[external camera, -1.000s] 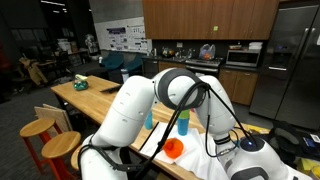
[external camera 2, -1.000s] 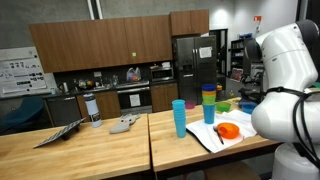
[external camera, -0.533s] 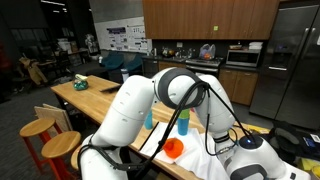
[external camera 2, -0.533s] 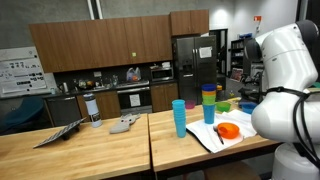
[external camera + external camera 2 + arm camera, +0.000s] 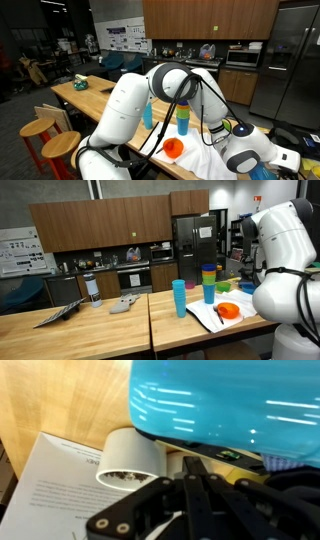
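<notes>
The white Panda arm (image 5: 125, 115) climbs from the lower left in an exterior view, bends at a rounded elbow joint (image 5: 175, 85) and folds down toward the right. In the wrist view the end effector (image 5: 190, 480) enters from the bottom edge, black linkages converging, its fingers pressed together.

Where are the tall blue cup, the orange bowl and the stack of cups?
tall blue cup (image 5: 179, 300), exterior view, middle of its side
orange bowl (image 5: 228, 311), exterior view, its inside
stack of cups (image 5: 209, 292), exterior view, lower blue cup
</notes>
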You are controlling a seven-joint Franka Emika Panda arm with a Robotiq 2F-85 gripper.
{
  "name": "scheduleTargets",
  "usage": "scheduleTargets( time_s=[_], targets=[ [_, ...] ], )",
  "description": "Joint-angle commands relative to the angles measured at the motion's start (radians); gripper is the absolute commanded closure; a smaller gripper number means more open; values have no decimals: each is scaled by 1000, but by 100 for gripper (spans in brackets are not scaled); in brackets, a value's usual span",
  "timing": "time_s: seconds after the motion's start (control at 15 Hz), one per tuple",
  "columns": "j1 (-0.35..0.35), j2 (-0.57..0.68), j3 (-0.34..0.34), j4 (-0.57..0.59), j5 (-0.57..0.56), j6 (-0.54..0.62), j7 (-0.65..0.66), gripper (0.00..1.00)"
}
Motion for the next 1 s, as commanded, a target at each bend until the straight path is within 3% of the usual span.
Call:
scheduleTargets(
  time_s=[0.0, 0.33, 0.67, 0.93],
  targets=[
    [73, -61, -32, -38, 41, 17, -57, 100],
    [61, -111, 14, -40, 24, 0, -71, 100],
    [7, -206, 87, -50, -1, -196, -63, 100],
    [-1, -251, 80, -36, -12, -363, -52, 100]
  ],
)
